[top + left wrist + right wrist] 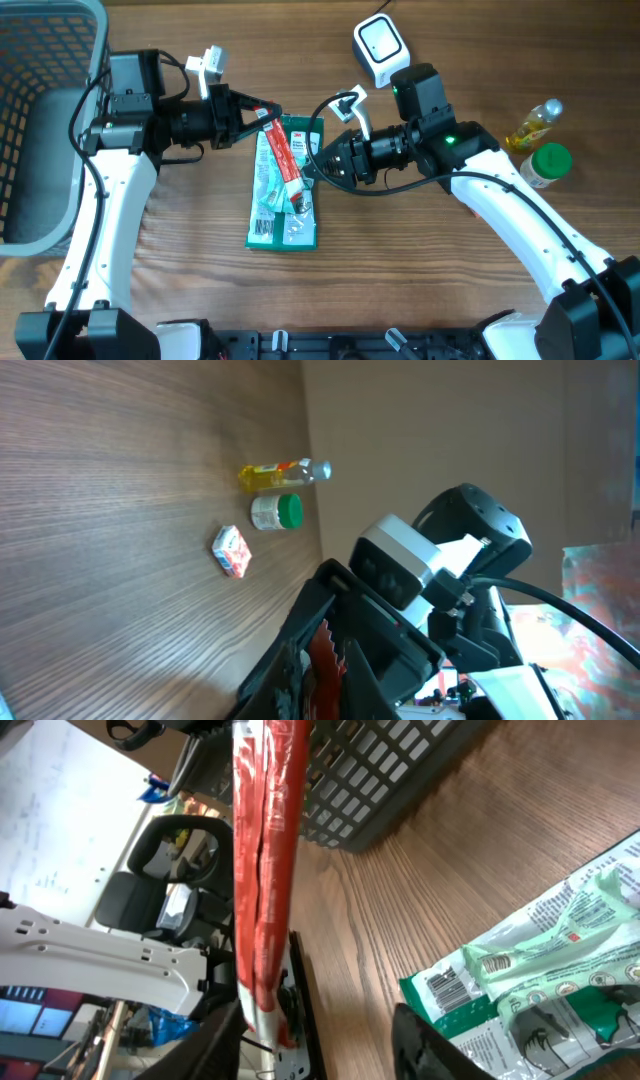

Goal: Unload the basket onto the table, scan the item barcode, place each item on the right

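The left gripper [251, 117] is clamped on the upper end of the red packet [283, 158], the item to be scanned. The packet hangs slanting over the top half of the green package [268, 215] that lies flat on the table [420, 270]. The right gripper [320, 1048] stands with its fingers [432, 1042] apart just short of the packet's lower end, gripping nothing; the packet sits closer to one finger than the other. From here the handover looks like the weak spot. If the right jaws close off-centre they may catch only an edge, and if the left lets go first the limp packet would drop onto the green package. That package's own barcode faces up, so the wrong code could be read. The scanner [378, 42] stands beyond the green package, up and to the right; the bottle [535, 122] and green-lidded jar [545, 165] are well to its right, and the grey basket [60, 50] is well to its left. The tabletop is wood-grained. Past it are a tan wall and what looks like an office chair [185, 860].
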Motion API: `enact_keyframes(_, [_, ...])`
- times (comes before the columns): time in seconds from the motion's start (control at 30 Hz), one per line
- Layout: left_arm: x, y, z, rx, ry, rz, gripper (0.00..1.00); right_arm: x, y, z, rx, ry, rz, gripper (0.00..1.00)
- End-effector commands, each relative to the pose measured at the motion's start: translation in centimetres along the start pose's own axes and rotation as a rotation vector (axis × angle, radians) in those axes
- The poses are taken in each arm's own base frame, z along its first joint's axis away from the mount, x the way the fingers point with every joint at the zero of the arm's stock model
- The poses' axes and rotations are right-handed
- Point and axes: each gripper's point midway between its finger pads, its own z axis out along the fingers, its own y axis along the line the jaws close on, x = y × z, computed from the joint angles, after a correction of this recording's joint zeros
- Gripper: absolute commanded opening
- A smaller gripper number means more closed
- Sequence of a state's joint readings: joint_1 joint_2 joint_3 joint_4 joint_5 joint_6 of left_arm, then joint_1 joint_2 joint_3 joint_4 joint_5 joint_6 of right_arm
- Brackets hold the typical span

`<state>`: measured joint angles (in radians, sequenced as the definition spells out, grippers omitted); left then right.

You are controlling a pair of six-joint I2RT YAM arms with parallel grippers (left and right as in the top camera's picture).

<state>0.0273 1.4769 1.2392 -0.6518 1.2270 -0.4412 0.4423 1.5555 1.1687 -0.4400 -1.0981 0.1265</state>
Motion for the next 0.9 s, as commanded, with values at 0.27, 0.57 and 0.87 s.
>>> enact_keyframes(0.27, [0.1, -2.9, -0.6, 0.091, 0.019, 0.002, 0.04, 0.5, 1.8, 0.4, -0.102, 0.021, -0.075, 0.43])
enact_keyframes(0.57, [0.0, -3.3, -0.6, 0.109, 0.025, -0.002, 0.04, 0.9, 3.2, 1.9, -0.152, 0.046, -0.146, 0.37])
enact_keyframes(0.87, [-0.7, -3.4, -1.6, 0.124, 0.001, -0.004, 0.04, 0.9, 3.2, 1.9, -0.152, 0.044, -0.158, 0.32])
